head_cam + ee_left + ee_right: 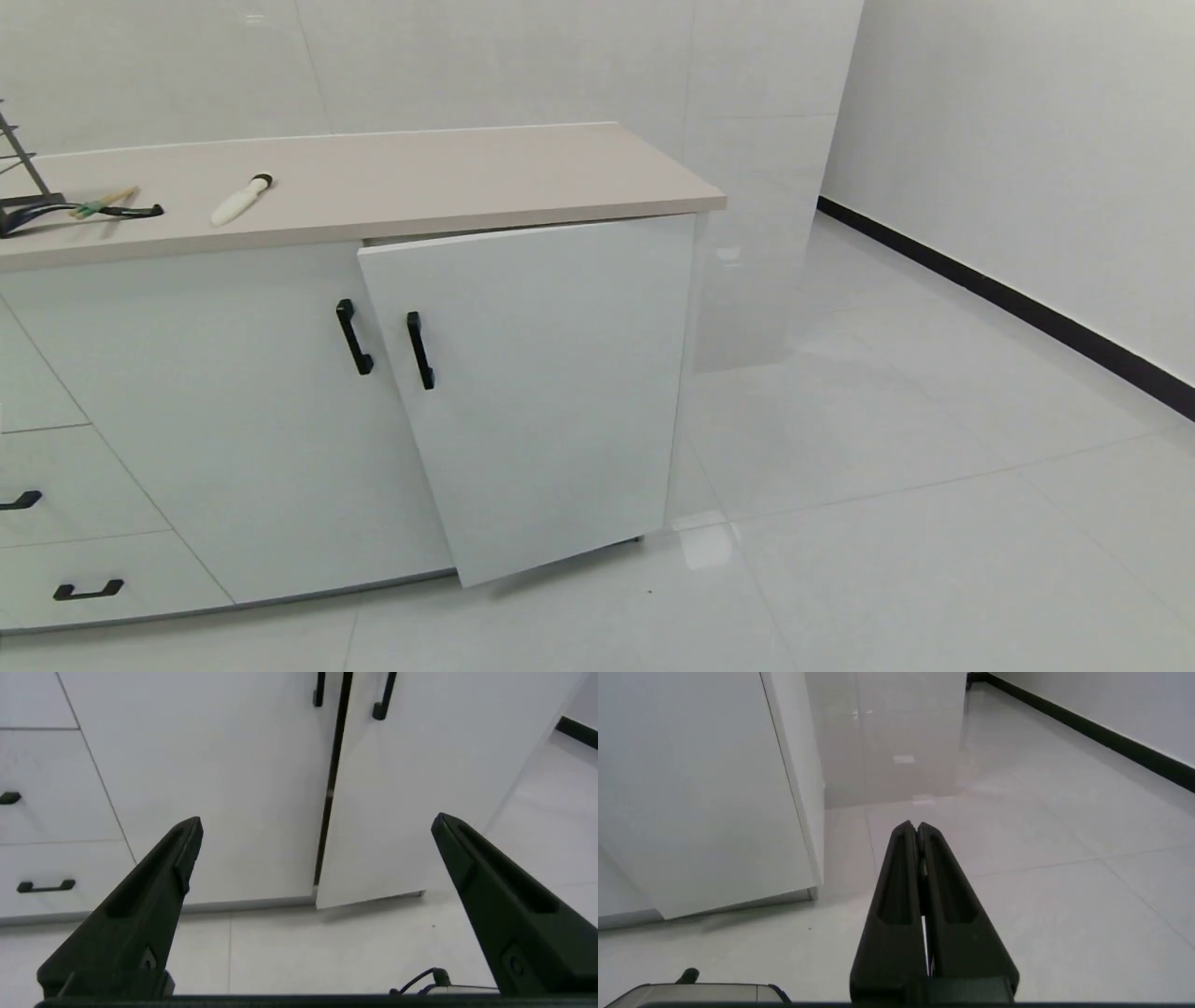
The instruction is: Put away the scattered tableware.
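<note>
**Tableware out of reach.** Scattered tableware lies on the counter in the upper left of the head view. A white utensil with a black end sits alone. Further left, a pair of chopsticks with green tips touches a thin black item at the foot of a black rack on the frame's left edge.

Both grippers are held level, high above the floor and well apart from these pieces. The left gripper has its fingers spread wide and empty, and faces the seam between the two cabinet doors. The right gripper has its fingers pressed together on nothing, and points across the tiles beside the cabinet's end.

The likeliest trouble is the right-hand door at centre frame. It stands ajar and juts into the floor space, so an arm moving toward the counter could catch its edge or its black handle and swing it. The counter's front edge also lies between the grippers and the tableware.

The chopsticks look thin and lie close to the rack, so a pinch there may snag the black item or set them rolling. The white utensil looks smooth and rounded and may slip from a shallow grip. The right gripper would have to part its fingers before any grasp.

Elsewhere, the left-hand door sits flush, drawers fill the lower left, and a black skirting runs along the wall at right.
</note>
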